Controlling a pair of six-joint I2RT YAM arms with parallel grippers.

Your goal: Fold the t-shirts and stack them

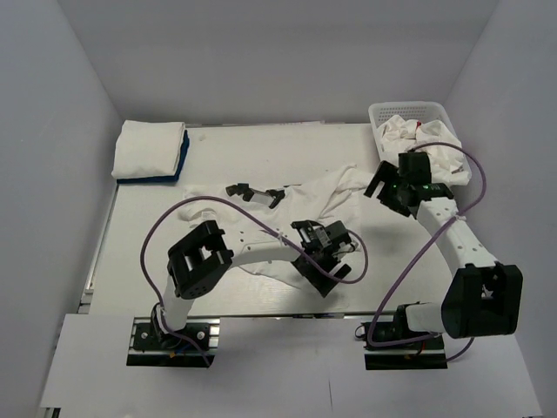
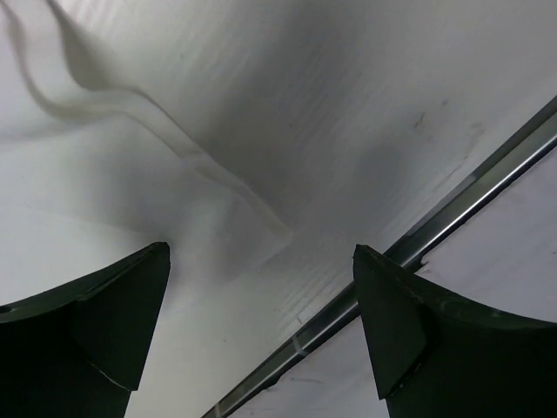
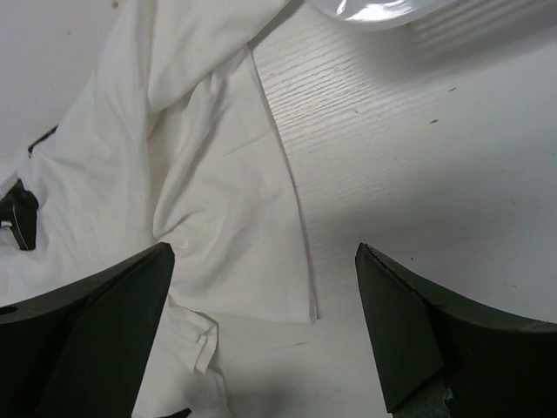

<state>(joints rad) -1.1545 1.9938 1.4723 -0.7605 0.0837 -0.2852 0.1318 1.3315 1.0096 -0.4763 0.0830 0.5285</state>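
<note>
Just ahead of left gripper (image 2: 261,335), white t-shirt (image 2: 96,192)

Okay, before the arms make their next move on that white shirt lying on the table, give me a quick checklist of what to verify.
1. The left tool open and empty: ok.
2. The right tool open and empty: ok.
3. The white shirt lying flat for folding: not ok, it is rumpled and creased.
4. The left tool at the shirt's near edge: ok, the hem shows just ahead of it, near the metal rail.
5. The folded stack out of the way at the far left: ok.
6. The right tool clear of the basket: cannot tell, they look close together from above.
</note>
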